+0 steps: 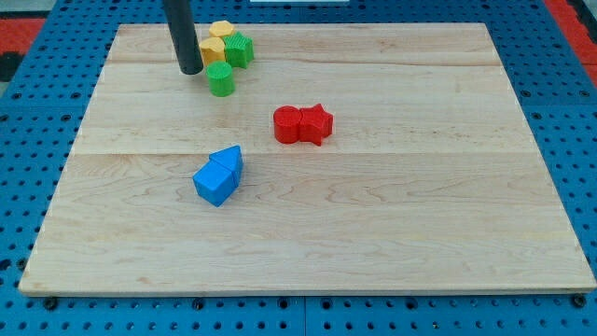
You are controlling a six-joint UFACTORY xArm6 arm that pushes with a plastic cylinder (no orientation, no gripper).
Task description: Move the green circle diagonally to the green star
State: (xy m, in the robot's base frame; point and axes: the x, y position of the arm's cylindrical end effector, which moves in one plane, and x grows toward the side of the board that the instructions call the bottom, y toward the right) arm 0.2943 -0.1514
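- We have no jaws, only my tip (190, 69), just left of the green circle (221, 80).
- The green star (240, 49) sits close above it.
- The smooth wooden worktop (392, 215) holds two yellow, two red, two blue blocks.

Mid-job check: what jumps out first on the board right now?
My tip stands at the view's top left, just left of a tight cluster: green circle, green star and two yellow blocks. Mid-board sits a red pair, with a blue pair below-left.
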